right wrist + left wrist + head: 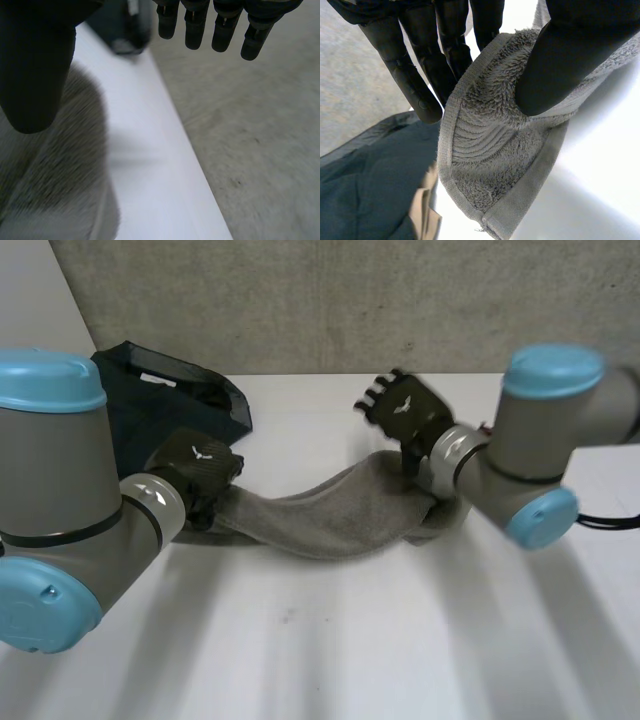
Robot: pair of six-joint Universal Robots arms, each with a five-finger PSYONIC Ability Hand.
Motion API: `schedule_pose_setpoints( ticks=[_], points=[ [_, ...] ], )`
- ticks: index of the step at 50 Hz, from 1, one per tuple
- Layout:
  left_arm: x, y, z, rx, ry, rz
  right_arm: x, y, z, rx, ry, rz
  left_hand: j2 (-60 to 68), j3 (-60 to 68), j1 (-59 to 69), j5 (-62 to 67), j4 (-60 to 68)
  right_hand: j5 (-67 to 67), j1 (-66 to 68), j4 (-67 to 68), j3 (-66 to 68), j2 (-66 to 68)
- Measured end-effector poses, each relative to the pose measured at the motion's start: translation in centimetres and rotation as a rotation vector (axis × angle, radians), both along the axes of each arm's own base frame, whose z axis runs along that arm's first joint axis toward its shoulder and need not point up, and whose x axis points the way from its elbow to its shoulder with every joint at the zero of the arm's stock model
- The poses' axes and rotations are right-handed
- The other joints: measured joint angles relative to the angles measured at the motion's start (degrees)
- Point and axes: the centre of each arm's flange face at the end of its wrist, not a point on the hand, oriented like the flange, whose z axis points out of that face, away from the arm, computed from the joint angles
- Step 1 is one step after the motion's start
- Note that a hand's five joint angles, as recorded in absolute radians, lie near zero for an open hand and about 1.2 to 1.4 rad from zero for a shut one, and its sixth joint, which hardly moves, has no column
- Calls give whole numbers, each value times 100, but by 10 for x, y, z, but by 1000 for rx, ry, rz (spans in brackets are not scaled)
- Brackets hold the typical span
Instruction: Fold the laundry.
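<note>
Two hands | left hand (205, 462) pinches grey terry towel (330, 510) end | right hand (405, 408) splayed, empty: grasp opposite end.

table (330, 640) front: free | towel (330, 512): spans middle | dark cloth (150, 410): far-left corner, apparently heaped

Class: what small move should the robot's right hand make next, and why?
Probably lower the right hand and pinch the near end of the grey towel. The hand hangs open just above that end, holding nothing, while the left hand pinches a corner at the other end.
</note>
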Motion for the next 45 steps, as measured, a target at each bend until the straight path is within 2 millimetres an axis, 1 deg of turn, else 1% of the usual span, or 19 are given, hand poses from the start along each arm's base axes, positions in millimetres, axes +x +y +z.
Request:
schedule_pose_setpoints(
  ticks=[1, 2, 3, 4, 6, 7, 10, 12, 16, 18, 23, 24, 32, 35, 36, 37, 39, 44, 45],
  points=[
    [0, 0, 4, -7, 10, 6, -8, -3, 18, 47, -89, -39, 0, 0, 0, 0, 0, 0, 0, -8, 0, 0],
    [0, 0, 4, -7, 10, 6, -8, -3, 18, 47, -89, -39, 0, 0, 0, 0, 0, 0, 0, -8, 0, 0],
    [1, 1, 12, -26, 30, 12, -20, -5, 41, 106, -198, -84, 0, 0, 0, 0, 0, 0, 0, -8, 0, 0],
    [1, 1, 12, -26, 30, 12, -20, -5, 41, 106, -198, -84, 0, 0, 0, 0, 0, 0, 0, -8, 0, 0],
    [3, 3, 25, -55, 52, 15, -40, -7, 68, 184, -326, -137, 0, 0, 0, 5, 0, 0, 0, -8, 0, 0],
    [3, 4, 30, -70, 62, 15, -48, -8, 76, 217, -366, -154, 0, 0, 0, 70, 1, 0, 0, -8, 0, 0],
    [5, 8, 45, -108, 84, 11, -71, -12, 90, 309, -436, -193, 0, 0, 0, 108, 1, 15, 10, 12, 21, 24],
    [6, 10, 53, -129, 94, 6, -81, -13, 91, 355, -448, -206, 0, 0, 0, 108, 2, 265, 252, 288, 287, 310],
    [6, 14, 62, -157, 105, -7, -94, -18, 86, 433, -436, -227, 0, 0, 0, 108, 2, 657, 607, 683, 698, 682],
    [6, 16, 66, -168, 105, -14, -98, -23, 73, 483, -408, -243, 0, 0, 0, 108, 2, 1078, 1061, 1114, 1133, 1075],
    [6, 16, 66, -176, 96, -22, -98, -33, 45, 563, -358, -274, 0, 0, 0, 108, 2, 1364, 1331, 1416, 1366, 1305],
    [6, 16, 66, -176, 93, -23, -97, -36, 33, 588, -342, -285, 0, 0, 0, 108, 2, 1404, 1354, 1450, 1402, 1323],
    [6, 9, 57, -160, 73, -15, -79, -44, -20, 661, -284, -336, 0, 0, 0, 108, 2, 1994, 1976, 2049, 2036, 2064],
    [7, 5, 52, -150, 60, -9, -71, -45, -32, 663, -285, -346, 0, 0, 0, 108, 2, 2310, 2314, 2374, 2383, 2402],
    [7, 2, 50, -147, 54, -6, -67, -45, -35, 660, -290, -346, 0, 0, 0, 108, 2, 2699, 2792, 2767, 2785, 2879],
    [8, -1, 48, -144, 49, -2, -64, -46, -37, 656, -296, -345, 0, 0, 0, 108, 2, 3858, 3899, 3947, 3960, 4114],
    [9, -7, 44, -143, 41, 5, -60, -48, -39, 642, -307, -342, 0, 0, 0, 108, 2, 4873, 4789, 5070, 5058, 5132],
    [9, -28, 41, -169, 36, 23, -55, -62, -26, 521, -359, -339, 0, 0, 0, 108, 2, 5339, 5010, 5646, 5567, 5522],
    [9, -43, 43, -207, 40, 34, -54, -73, -11, 415, -398, -342, 0, 12, 0, 108, 3, 5355, 5016, 5654, 5571, 5522]
  ],
)
